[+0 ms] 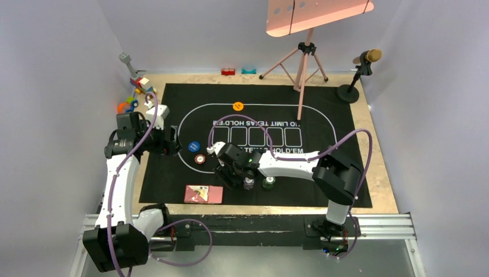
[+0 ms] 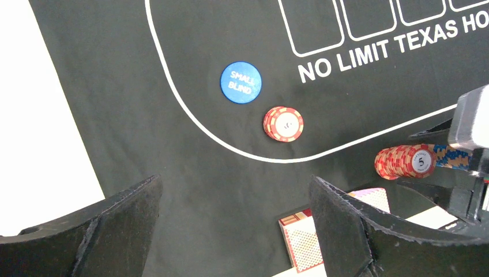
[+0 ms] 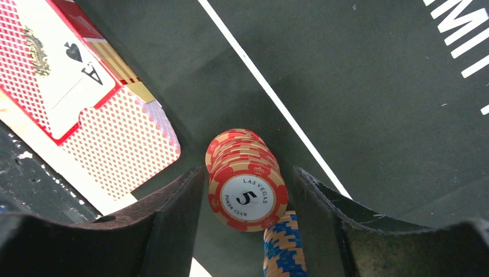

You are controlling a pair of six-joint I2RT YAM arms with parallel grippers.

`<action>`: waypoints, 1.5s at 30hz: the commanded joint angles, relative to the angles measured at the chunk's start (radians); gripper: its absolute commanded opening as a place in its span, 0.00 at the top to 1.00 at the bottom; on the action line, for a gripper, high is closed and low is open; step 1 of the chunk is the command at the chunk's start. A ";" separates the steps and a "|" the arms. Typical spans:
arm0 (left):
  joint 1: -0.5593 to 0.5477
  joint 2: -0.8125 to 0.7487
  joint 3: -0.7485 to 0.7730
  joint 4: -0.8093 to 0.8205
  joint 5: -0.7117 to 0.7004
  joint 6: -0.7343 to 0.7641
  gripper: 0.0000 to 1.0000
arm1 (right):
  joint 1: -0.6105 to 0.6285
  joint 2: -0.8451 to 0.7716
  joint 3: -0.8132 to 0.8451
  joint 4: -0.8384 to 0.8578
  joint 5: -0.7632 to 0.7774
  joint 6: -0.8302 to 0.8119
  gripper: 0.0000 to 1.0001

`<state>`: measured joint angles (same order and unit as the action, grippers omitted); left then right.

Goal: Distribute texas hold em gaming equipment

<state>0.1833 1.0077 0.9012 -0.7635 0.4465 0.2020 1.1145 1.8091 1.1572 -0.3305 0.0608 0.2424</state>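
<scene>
At the near edge of the black mat [image 1: 346,184] on the desk [image 1: 383,173], a pack of cards [image 1: 203,194] is lying flat just left of the right fingers [image 1: 239,180], with pink-backed cards showing beside its box. Those fingers are reaching low over the mat, spread apart, and are flanking a tall stack of red chips [image 3: 245,173] marked 5. Thin dark gaps are showing on both sides, so they are not pinching it. A blue-and-tan stack [image 3: 282,248] is standing just beside the red one on the wrist side, and a greenish stack [image 1: 268,183] is sitting just right of the fingers. Farther out and to the left, the left fingers [image 1: 172,142] are hovering wide apart with nothing between them. Just right of them, a blue button [image 2: 240,82] reading SMALL BLIND is lying near a shorter red stack [image 2: 283,124]. Well beyond both pairs of fingers, an orange button [image 1: 237,106] is resting near the mat's far side. Toy blocks [image 1: 138,92] are lying past the left fingers, while a pink tripod [image 1: 303,63] and a microphone [image 1: 366,57] are standing at the back.
</scene>
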 commanded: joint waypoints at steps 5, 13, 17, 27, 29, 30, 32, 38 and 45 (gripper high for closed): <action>0.008 -0.019 -0.005 0.033 0.027 0.015 0.00 | 0.005 -0.069 0.037 -0.008 -0.002 -0.005 0.29; 0.008 -0.025 -0.007 0.036 0.026 0.015 0.00 | 0.004 -0.052 0.030 -0.010 -0.008 -0.005 0.37; 0.007 -0.035 -0.011 0.039 0.024 0.015 0.00 | 0.004 -0.045 0.029 -0.005 -0.010 -0.001 0.44; 0.008 -0.037 -0.012 0.039 0.025 0.014 0.00 | 0.002 -0.099 0.044 -0.018 0.015 0.006 0.76; 0.007 -0.037 -0.012 0.041 0.025 0.015 0.00 | 0.002 -0.113 0.064 -0.034 0.031 -0.002 0.77; 0.008 -0.036 -0.011 0.040 0.025 0.014 0.00 | -0.001 -0.122 0.078 -0.046 0.041 -0.007 0.77; 0.008 -0.033 -0.012 0.041 0.026 0.014 0.00 | -0.017 -0.135 0.116 -0.071 0.056 -0.017 0.79; 0.008 -0.030 -0.009 0.037 0.028 0.015 0.00 | -0.187 -0.135 0.242 -0.089 0.045 -0.031 0.85; 0.008 -0.030 -0.010 0.036 0.035 0.018 0.00 | -0.396 0.086 0.510 -0.103 0.102 -0.048 0.85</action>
<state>0.1833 0.9852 0.8898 -0.7628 0.4500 0.2020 0.7959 1.7805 1.5330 -0.4278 0.1146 0.2180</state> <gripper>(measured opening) 0.995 0.461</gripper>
